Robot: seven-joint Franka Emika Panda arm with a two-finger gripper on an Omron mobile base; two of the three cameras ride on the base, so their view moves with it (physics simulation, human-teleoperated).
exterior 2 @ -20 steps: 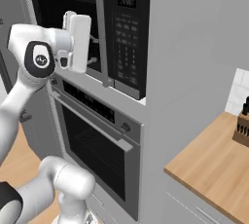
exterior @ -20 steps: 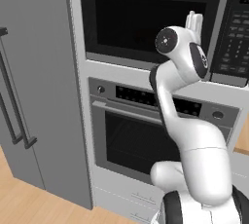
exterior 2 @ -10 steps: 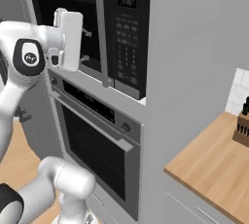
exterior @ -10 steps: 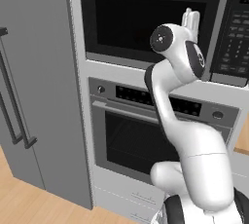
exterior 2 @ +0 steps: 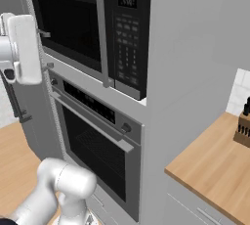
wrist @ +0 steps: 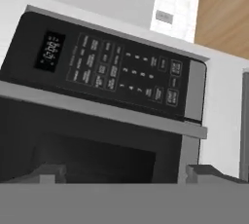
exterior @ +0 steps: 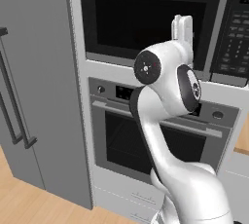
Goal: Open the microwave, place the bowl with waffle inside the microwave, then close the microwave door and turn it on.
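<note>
The microwave (exterior 2: 93, 23) sits in the wall column above the oven, and the microwave door (exterior: 146, 18) looks shut, flush with the black keypad strip (exterior 2: 128, 43). The door's grey bar handle (exterior 2: 101, 33) stands between the window and the keypad. My gripper (exterior 2: 46, 49) hangs a little way in front of the dark window, left of the handle, open, with nothing between its fingers. In the hand view the handle (wrist: 97, 108) runs across the middle, and both fingertips (wrist: 48, 173) of the gripper (wrist: 129, 174) stand wide apart below it. The bowl and the waffle are out of view.
A steel oven (exterior: 160, 135) with a horizontal handle (exterior 2: 93, 121) sits right under the microwave. A tall grey fridge (exterior: 34, 96) stands to the left. At the right, a wooden counter (exterior 2: 215, 170) carries a knife block (exterior 2: 242, 123).
The jaws have spread wider. The hand has drawn back from the microwave's handle, shifting left in the right base view. The door stays where it was.
</note>
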